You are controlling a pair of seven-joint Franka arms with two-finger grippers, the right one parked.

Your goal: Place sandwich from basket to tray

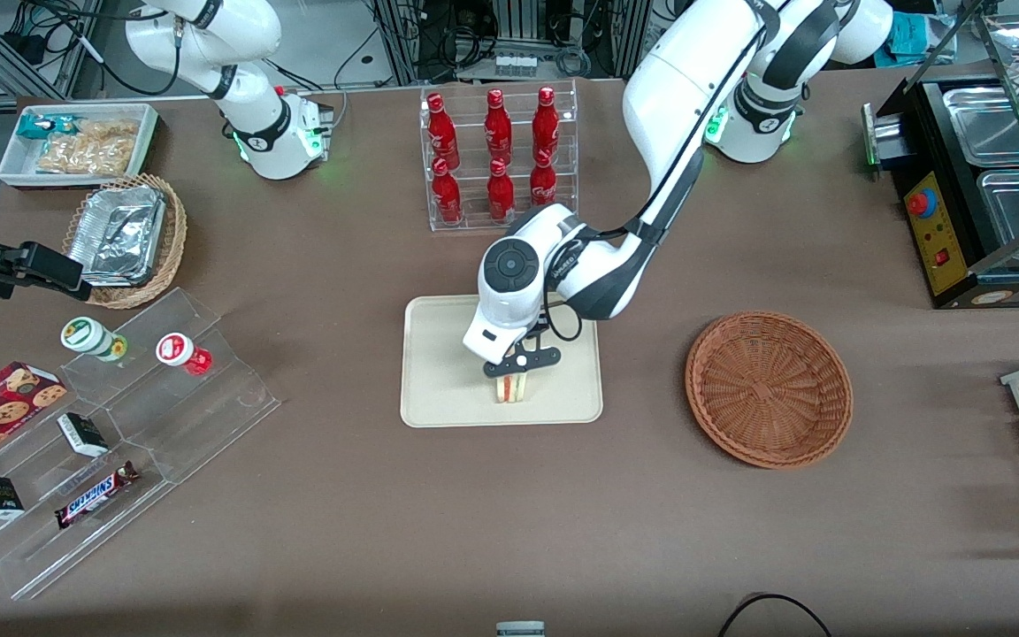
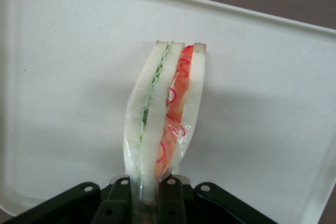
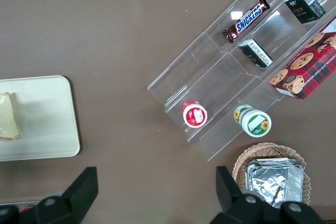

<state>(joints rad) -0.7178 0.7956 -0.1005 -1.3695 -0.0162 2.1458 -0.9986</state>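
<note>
The sandwich (image 1: 510, 387), a wrapped wedge of white bread with green and red-orange filling, stands on edge on the cream tray (image 1: 439, 389), on the part nearer the front camera. My left gripper (image 1: 518, 364) is right above it, shut on its upper end. In the left wrist view the black fingers (image 2: 118, 200) pinch the sandwich (image 2: 163, 114) over the tray (image 2: 63, 77). The sandwich also shows in the right wrist view (image 3: 8, 116) on the tray (image 3: 47, 124). The reddish-brown basket (image 1: 768, 387) lies empty beside the tray, toward the working arm's end.
A clear rack of red bottles (image 1: 498, 155) stands farther from the front camera than the tray. A clear stepped display (image 1: 120, 442) with snacks, a tan basket with foil containers (image 1: 125, 237) and a white bin (image 1: 76, 141) lie toward the parked arm's end. A black food warmer (image 1: 969, 177) stands at the working arm's end.
</note>
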